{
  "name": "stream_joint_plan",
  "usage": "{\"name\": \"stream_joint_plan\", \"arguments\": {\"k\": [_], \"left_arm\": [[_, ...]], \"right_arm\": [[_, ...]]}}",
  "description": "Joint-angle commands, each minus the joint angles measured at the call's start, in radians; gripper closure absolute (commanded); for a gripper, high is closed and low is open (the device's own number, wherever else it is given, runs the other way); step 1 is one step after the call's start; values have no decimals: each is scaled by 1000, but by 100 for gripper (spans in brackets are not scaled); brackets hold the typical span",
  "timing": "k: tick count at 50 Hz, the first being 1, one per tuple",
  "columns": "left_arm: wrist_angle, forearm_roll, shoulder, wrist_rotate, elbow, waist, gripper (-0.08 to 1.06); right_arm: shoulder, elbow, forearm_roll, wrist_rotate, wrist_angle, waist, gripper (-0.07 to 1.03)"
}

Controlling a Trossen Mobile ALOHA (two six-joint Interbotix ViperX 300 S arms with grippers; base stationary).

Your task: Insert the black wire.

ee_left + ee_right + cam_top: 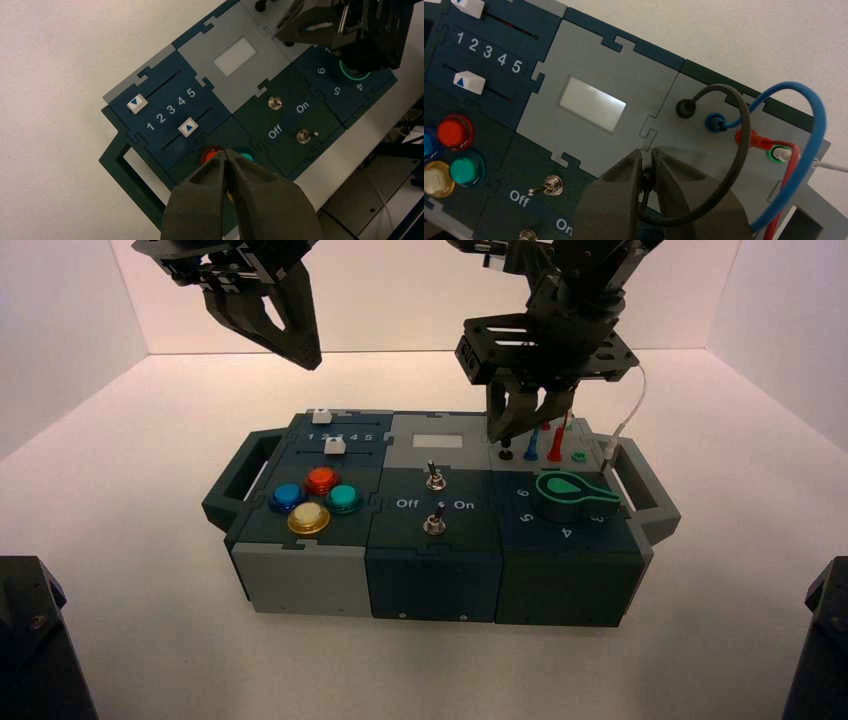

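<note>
The black wire (719,88) has one end in the black socket (684,108) on the grey panel. From there it loops round to my right gripper (646,154), which is shut on its other black plug (647,176). That gripper hangs just above the grey panel (500,455), beside the row of sockets, at the box's back right (525,425). The held plug's tip is hidden between the fingers. My left gripper (227,152) is shut and empty. It hovers high over the box's left end (300,350), above the coloured buttons.
A blue wire (814,115) and a red wire (759,142) sit plugged in beside the black socket, close to a green socket (778,153). A green knob (570,492), two toggle switches (434,478), two sliders (335,445) and the coloured buttons (315,498) fill the rest of the box.
</note>
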Motion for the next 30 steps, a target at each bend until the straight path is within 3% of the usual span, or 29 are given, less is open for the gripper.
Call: {"name": "stream_joint_plan", "arguments": {"k": [1, 30], "left_arm": [[-6, 2, -12, 3, -29, -3, 101], [-8, 2, -25, 3, -29, -3, 101]], "right_arm": [[20, 6, 8, 3, 14, 72, 98], [-21, 8, 5, 2, 112, 83, 98]]}}
